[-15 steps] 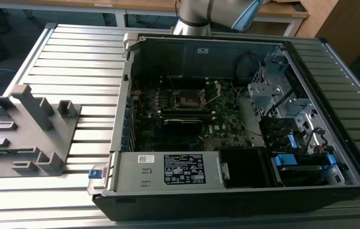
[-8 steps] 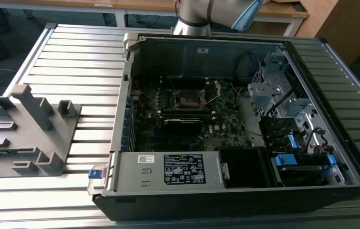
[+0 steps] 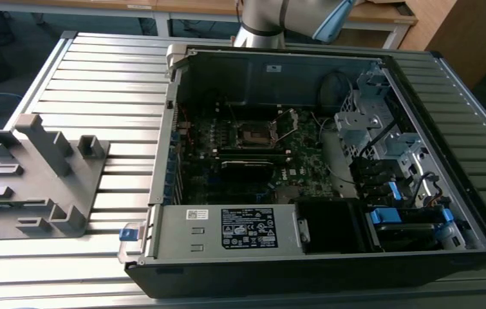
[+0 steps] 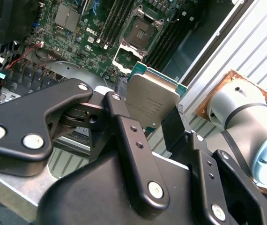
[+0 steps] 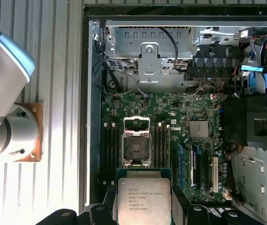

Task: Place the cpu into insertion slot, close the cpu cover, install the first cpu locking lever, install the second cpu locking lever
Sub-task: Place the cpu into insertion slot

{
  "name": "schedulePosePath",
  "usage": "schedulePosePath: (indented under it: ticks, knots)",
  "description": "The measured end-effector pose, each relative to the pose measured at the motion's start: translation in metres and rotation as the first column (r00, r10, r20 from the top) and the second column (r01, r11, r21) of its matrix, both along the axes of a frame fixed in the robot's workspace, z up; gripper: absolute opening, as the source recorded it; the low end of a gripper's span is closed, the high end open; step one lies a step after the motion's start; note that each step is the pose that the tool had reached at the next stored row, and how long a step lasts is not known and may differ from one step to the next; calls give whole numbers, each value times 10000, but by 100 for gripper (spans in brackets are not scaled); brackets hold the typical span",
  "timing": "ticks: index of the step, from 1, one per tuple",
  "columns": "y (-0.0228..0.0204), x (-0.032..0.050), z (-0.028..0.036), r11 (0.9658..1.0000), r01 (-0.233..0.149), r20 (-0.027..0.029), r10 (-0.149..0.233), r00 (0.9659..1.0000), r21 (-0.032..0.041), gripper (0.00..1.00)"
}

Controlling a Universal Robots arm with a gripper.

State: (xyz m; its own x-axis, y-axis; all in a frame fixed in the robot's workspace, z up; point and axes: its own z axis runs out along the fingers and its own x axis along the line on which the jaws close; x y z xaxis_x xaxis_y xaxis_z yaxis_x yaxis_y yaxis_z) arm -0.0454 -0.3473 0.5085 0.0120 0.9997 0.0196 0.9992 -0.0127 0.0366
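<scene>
The cpu is grasped firmly between the fingers of the end effector, well apart from the insertion slot. This slot is seen bare near the centre of the exterior view, and the cpu cover is lifted open beside it.

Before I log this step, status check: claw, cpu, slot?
Part-open claw holds cpu, short of the slot. Slot empty, cover stands open. Nothing seen over it.
</scene>
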Motion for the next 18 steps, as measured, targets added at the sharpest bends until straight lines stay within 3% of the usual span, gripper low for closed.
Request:
schedulePosePath:
  ticks: [18]
  knots:
    - [0,0,-82,10000,0,0,0,10000,-1,54]
